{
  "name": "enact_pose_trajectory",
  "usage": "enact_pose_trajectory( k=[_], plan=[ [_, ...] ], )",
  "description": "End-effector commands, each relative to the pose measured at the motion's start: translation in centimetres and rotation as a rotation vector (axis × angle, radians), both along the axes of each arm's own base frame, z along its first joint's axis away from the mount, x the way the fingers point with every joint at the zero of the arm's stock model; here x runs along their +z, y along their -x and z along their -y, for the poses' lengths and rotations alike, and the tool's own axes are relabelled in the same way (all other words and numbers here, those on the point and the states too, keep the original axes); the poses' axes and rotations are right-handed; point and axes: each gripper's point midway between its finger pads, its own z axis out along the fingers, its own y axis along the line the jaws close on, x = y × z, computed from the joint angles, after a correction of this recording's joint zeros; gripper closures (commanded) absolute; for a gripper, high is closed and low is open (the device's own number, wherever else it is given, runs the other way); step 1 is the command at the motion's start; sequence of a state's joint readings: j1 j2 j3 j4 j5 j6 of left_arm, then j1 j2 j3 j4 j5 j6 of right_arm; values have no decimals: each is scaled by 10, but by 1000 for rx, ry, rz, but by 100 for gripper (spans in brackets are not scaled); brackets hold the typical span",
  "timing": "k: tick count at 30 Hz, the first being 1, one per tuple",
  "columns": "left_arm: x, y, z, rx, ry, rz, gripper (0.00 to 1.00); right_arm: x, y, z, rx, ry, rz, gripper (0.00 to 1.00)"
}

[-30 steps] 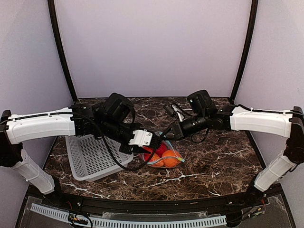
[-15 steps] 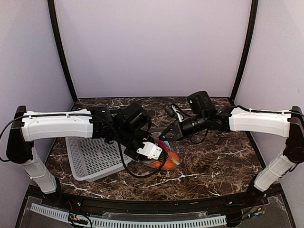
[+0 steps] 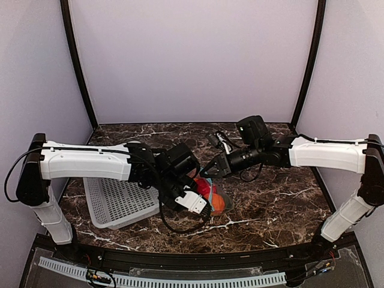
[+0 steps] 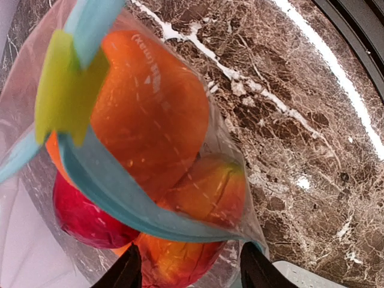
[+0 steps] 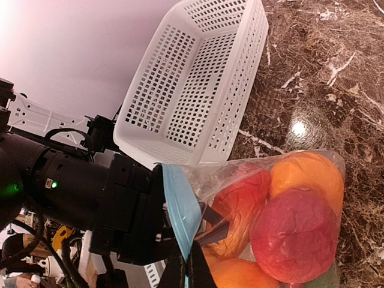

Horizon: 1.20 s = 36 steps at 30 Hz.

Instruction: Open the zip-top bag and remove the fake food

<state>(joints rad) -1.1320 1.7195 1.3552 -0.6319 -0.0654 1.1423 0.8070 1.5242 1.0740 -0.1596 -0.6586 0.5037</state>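
We note the right gripper (image 5: pixel 187 273) pinching the zip-top bag (image 5: pixel 180 210) by its strip. Our left gripper (image 4: pixel 191 269) stands spread; bag mouth straight ahead, centre frame, fake food (image 4: pixel 150 108) inside.

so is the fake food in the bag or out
In. The fake food sits behind the clear plastic of the zip-top bag in both wrist views; none shows loose on the table.

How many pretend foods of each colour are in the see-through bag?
Orange pieces: 2
Round red piece: 1
Red-orange piece: 1
Dark green piece: 1, only an edge shows
Total in the zip-top bag: 5
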Motion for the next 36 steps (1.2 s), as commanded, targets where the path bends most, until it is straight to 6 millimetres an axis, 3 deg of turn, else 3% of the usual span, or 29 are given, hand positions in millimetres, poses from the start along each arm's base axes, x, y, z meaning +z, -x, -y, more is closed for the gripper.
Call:
enact_pose_trajectory(
  k=[1, 8, 13, 19, 28, 36],
  plan=[
    [-6, 0, -6, -19, -63, 16, 44, 6, 2, -5, 27, -45, 1, 100],
    [-17, 0, 0, -18, -73, 29, 44, 3, 3, -4, 27, -34, -3, 100],
    [-8, -1, 6, 25, 34, 32, 44, -19, 3, 7, -11, 23, -1, 100],
    [-27, 1, -9, 30, -1, 37, 44, -48, 14, 6, 6, -2, -94, 100],
    [-55, -12, -8, 12, -90, 82, 43, -72, 17, 3, 20, 12, -141, 100],
    [-80, -15, -11, -19, -165, 96, 45, -77, 15, 3, 20, 28, -139, 100]
  ],
)
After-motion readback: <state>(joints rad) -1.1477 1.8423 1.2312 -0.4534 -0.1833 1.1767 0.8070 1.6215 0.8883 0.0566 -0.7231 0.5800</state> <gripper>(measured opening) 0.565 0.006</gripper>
